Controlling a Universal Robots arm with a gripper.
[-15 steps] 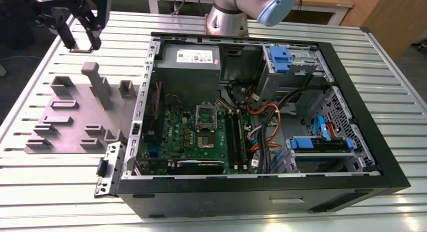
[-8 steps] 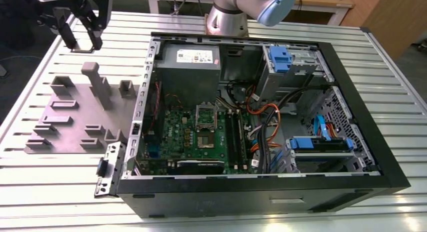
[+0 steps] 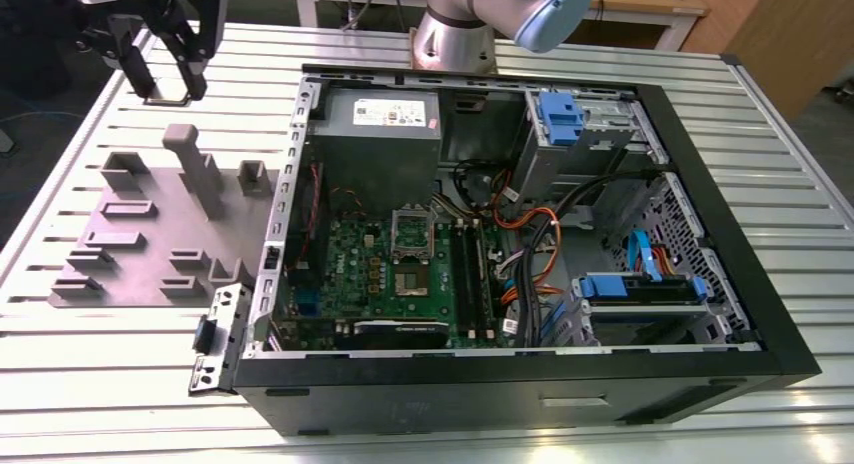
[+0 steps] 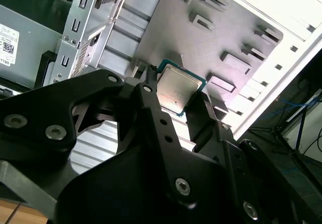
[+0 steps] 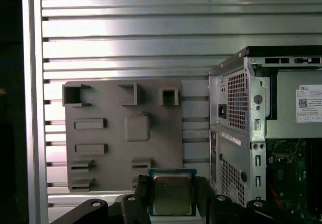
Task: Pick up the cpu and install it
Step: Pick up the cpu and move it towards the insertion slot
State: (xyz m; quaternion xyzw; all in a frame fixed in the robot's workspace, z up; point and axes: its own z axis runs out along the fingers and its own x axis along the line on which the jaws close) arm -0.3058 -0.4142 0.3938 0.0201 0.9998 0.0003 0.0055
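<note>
Clearly the gripper's (image 3: 166, 87) fingers (image 5: 204, 196) are clamped on opposite edges of the cpu (image 5: 172, 194). It hangs by the moulded plate (image 5: 110, 148), on the exterior view's left, outside the computer case (image 3: 747, 284). Light, stiff and fragile, I'd judge, so best held by its edges.

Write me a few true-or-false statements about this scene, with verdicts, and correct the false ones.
1. The gripper is shut on the cpu. True.
2. The cpu sits in the socket on the green board. False: it is in the gripper, outside the computer case.
3. The computer case lies open, its inside showing. True.
4. The gripper hangs over the green board. False: it is near the grey plate, to the exterior view's left of the case.
</note>
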